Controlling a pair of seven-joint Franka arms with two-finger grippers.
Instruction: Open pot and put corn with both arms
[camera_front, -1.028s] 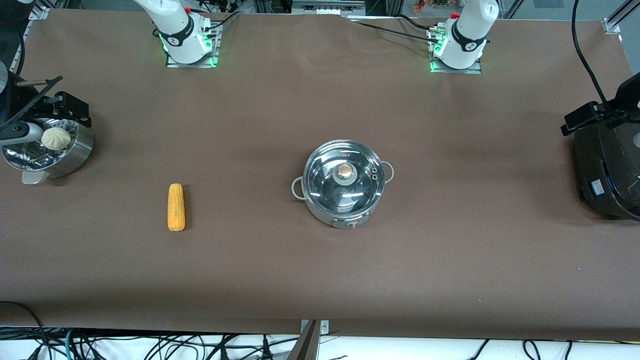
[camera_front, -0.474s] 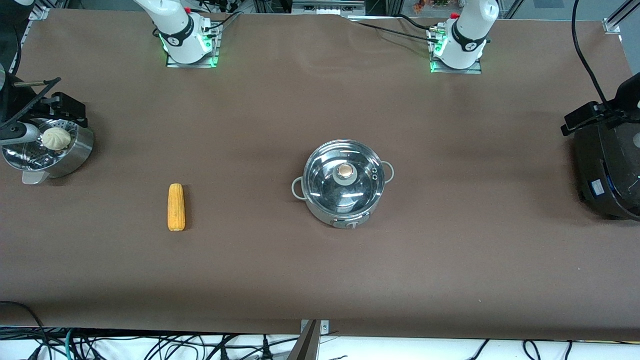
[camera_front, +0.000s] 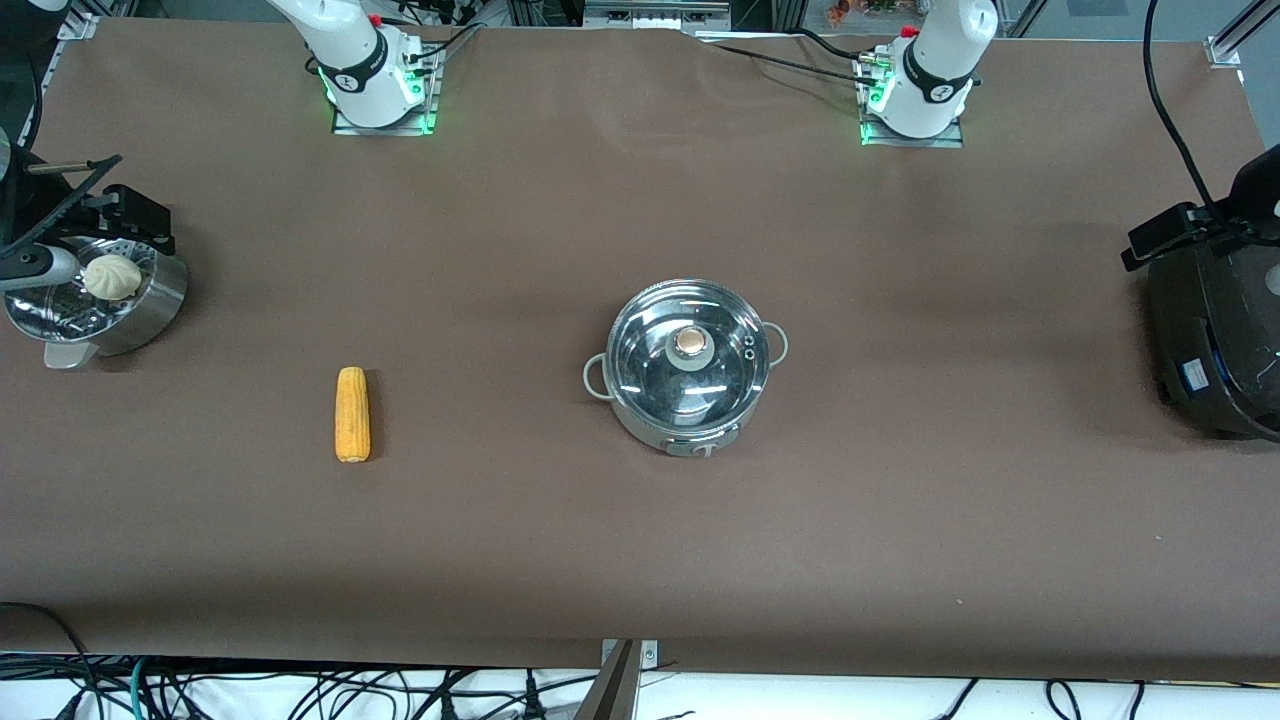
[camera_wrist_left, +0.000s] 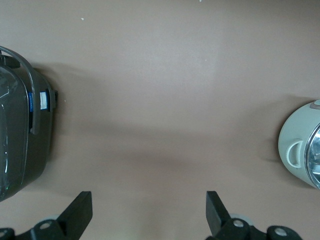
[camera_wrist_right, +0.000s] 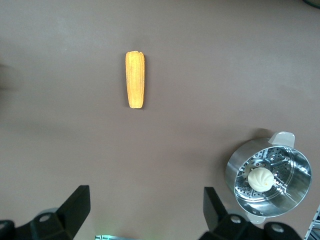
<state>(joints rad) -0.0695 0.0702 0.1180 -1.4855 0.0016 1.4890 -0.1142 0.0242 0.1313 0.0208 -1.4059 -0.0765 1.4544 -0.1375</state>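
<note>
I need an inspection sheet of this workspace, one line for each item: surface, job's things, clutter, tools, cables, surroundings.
Surface: brown table cover, smooth.
Job's things: pot mid-table, glass lid on; corn lies flat toward the right arm's end, apart from the pot.
Clutter: steamer basket holding a white bun at the right arm's end; black rice cooker at the left arm's end.
Tools: left tool open over bare table between cooker and pot; right tool open over bare table, corn and basket below.
Cables: loose bundle under the table edge nearest the front camera.
Surroundings: metal framing and equipment beyond the far table edge, white floor past the near one.

Left end effector (camera_wrist_left: 149, 212), right end effector (camera_wrist_right: 146, 207) raised, fingers spread.
</note>
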